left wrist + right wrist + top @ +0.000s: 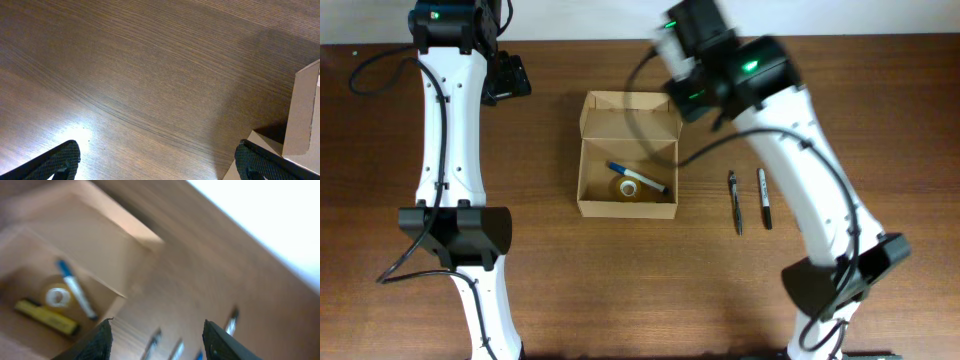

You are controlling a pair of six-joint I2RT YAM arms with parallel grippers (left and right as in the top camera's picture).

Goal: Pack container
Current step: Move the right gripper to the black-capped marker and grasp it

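Locate the container (pixel 625 208) at the middle of the table (pixel 880 120), between the two arms. Its hinged lid (pixel 630 115) is folded back and stands open on the far side. Inside, a blue pen (pixel 638 178) lies across a roll of tape (pixel 628 187). Four more pens (pixel 735 202) lie on the table to its right, apart from it.

Treat the container as light, thin cardboard. Expect the walls to flex or dent under a hard pinch, and the box to slide on the smooth wood if pushed. Take hold at a side-wall rim close to a corner, where the card is likely stiffest, or steady it with one claw while the other loads.

The left gripper (pixel 157 147) is spread wide over bare wood and holds nothing, with the container's corner at its right. The right gripper (pixel 157 330) has its fingers apart with nothing between them, and sits near the container's far right corner.

The overhead view gives the full layout but does not resolve either claw's opening. The right wrist view, though blurred, shows a yellow object (pixel 45 317) beside the tape, which the overhead barely shows. The left wrist view shows only one corner of the box
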